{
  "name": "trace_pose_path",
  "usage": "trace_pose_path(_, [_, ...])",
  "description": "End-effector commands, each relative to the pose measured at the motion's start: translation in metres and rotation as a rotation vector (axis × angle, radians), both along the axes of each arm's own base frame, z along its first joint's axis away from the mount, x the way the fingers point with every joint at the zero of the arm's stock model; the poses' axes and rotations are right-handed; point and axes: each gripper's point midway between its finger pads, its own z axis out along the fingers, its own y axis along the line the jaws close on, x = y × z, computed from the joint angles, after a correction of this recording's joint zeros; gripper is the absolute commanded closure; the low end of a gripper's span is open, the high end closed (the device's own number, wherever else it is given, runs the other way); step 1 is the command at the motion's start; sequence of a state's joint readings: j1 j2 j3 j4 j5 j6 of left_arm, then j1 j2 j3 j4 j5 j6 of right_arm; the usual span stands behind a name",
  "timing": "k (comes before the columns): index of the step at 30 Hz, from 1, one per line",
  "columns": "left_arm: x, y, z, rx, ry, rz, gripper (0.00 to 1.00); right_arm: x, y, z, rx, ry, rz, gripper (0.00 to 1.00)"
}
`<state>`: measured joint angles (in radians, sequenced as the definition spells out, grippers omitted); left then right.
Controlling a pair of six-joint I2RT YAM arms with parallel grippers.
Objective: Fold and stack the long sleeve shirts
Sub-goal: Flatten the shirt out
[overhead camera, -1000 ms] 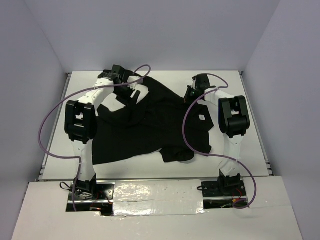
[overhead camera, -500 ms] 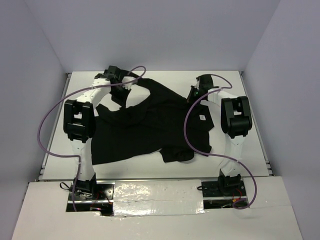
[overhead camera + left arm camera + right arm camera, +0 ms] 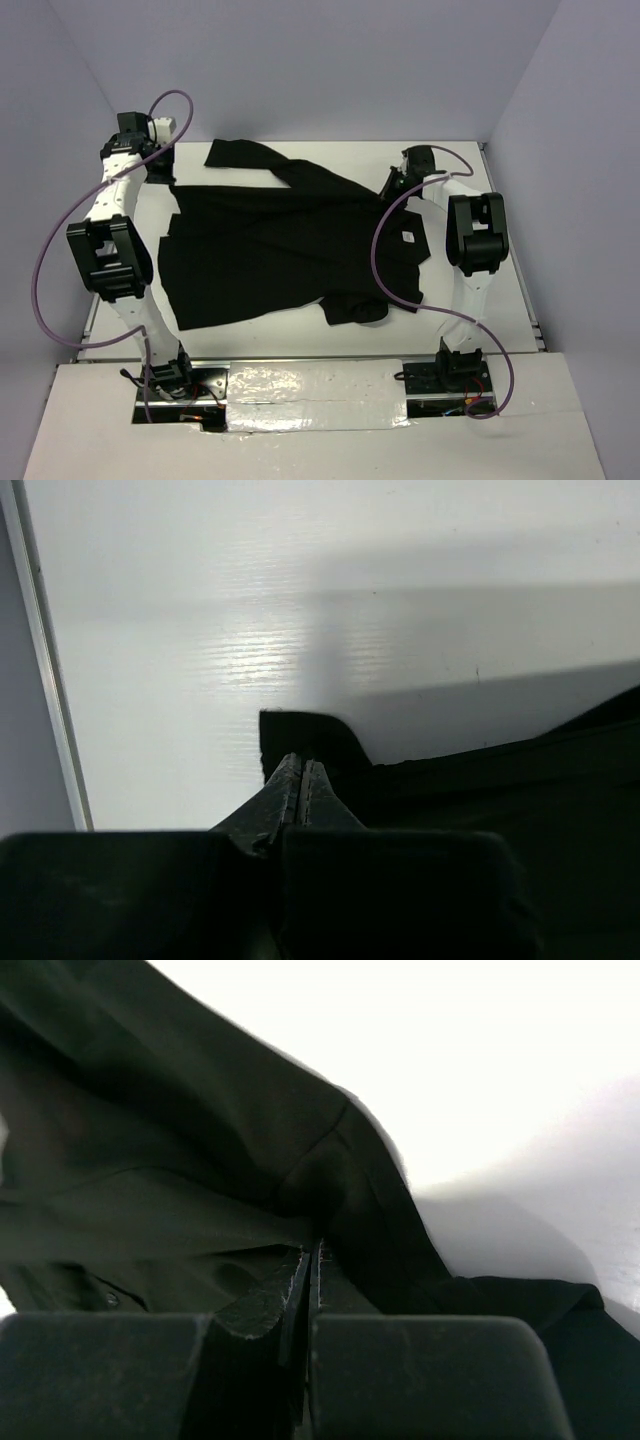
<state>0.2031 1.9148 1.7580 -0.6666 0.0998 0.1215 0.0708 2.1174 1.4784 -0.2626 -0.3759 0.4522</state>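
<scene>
A creased black soft-fabric long-sleeved shirt [image 3: 290, 240] is spread on a smooth white bench [image 3: 260, 337]. Its edges are pinched by the left gripper [image 3: 301, 765] and the right gripper [image 3: 312, 1250].

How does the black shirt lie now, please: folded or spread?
Mostly spread: the shirt lies open across the table, unfolded, though its near hem is bunched.

Swung the left arm [image 3: 110, 255] away from above the long sleeve shirt [image 3: 280, 240] to the table's [image 3: 510, 250] far-left corner. Clamped the left gripper [image 3: 300, 770] onto the shirt's edge. Dragged that side leftward, spreading the bunched cloth flatter and stretching the shirt body's far edge straight.
</scene>
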Motion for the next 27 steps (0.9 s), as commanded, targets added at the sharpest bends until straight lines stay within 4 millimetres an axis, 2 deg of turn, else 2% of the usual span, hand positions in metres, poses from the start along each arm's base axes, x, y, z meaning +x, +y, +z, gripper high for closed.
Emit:
trace_pose_path(1, [0.012, 0.015, 0.007, 0.001, -0.055, 0.095, 1.0, 0.026, -0.002, 0.044, 0.012, -0.122, -0.014, 1.0])
trace_pose_path(2, [0.018, 0.025, 0.015, 0.016, -0.081, 0.124, 1.0, 0.028, -0.001, 0.043, 0.014, -0.122, -0.016, 1.0])
trace_pose_path(4, [0.028, 0.033, 0.012, 0.036, -0.083, 0.128, 1.0, 0.03, 0.0, 0.043, 0.019, -0.121, -0.019, 1.0])
trace_pose_path(5, [0.037, 0.038, 0.02, 0.057, -0.114, 0.13, 1.0, 0.031, 0.0, 0.042, 0.019, -0.121, -0.019, 1.0])
trace_pose_path(7, [0.047, 0.042, 0.012, 0.078, -0.112, 0.114, 1.0, 0.033, 0.004, 0.041, 0.02, -0.12, -0.012, 1.0])
trace_pose_path(8, [0.055, 0.045, 0.021, 0.091, -0.144, 0.107, 1.0, 0.033, 0.006, 0.04, 0.02, -0.117, -0.009, 1.0])
trace_pose_path(10, [0.067, 0.047, 0.013, 0.095, -0.154, 0.089, 1.0, 0.035, 0.014, 0.042, 0.024, -0.12, 0.006, 1.0])
trace_pose_path(11, [0.077, 0.049, 0.021, 0.105, -0.196, 0.091, 1.0, 0.038, 0.017, 0.041, 0.024, -0.123, 0.009, 1.0])
trace_pose_path(13, [0.089, 0.053, 0.017, 0.115, -0.219, 0.1, 1.0, 0.04, 0.021, 0.037, 0.03, -0.112, 0.005, 1.0])
trace_pose_path(15, [0.103, 0.063, 0.024, 0.147, -0.263, 0.129, 1.0, 0.045, 0.023, 0.039, 0.039, -0.114, -0.006, 1.0])
trace_pose_path(16, [0.108, 0.069, 0.012, 0.163, -0.25, 0.146, 1.0, 0.047, 0.023, 0.035, 0.042, -0.102, -0.017, 1.0])
trace_pose_path(18, [0.121, 0.078, 0.018, 0.19, -0.286, 0.175, 1.0, 0.052, 0.022, 0.038, 0.035, -0.104, -0.031, 1.0])
trace_pose_path(19, [0.127, 0.085, 0.009, 0.209, -0.28, 0.199, 1.0, 0.054, 0.02, 0.032, 0.025, -0.093, -0.043, 1.0])
trace_pose_path(20, [0.13, 0.088, 0.006, 0.214, -0.284, 0.209, 0.92, 0.057, 0.019, 0.035, 0.022, -0.101, -0.046, 1.0])
trace_pose_path(21, [0.134, 0.089, -0.009, 0.214, -0.267, 0.211, 0.83, 0.057, 0.018, 0.032, 0.016, -0.087, -0.05, 0.99])
trace_pose_path(22, [0.138, 0.089, -0.01, 0.212, -0.27, 0.211, 0.72, 0.057, 0.018, 0.026, 0.009, -0.074, -0.043, 0.84])
trace_pose_path(23, [0.138, 0.089, -0.017, 0.206, -0.259, 0.212, 0.51, 0.061, 0.017, 0.03, 0.01, -0.081, -0.041, 0.72])
trace_pose_path(24, [0.138, 0.088, -0.027, 0.195, -0.24, 0.215, 0.44, 0.057, 0.017, 0.027, 0.004, -0.062, -0.032, 0.61])
trace_pose_path(25, [0.134, 0.087, -0.034, 0.188, -0.216, 0.216, 0.35, 0.057, 0.015, 0.027, -0.014, -0.057, -0.034, 0.42])
trace_pose_path(26, [0.131, 0.089, -0.036, 0.191, -0.204, 0.227, 0.24, 0.059, 0.009, 0.031, -0.037, -0.065, -0.039, 0.35])
trace_pose_path(27, [0.128, 0.091, -0.032, 0.187, -0.202, 0.238, 0.19, 0.056, 0.003, 0.042, -0.054, -0.071, -0.052, 0.27])
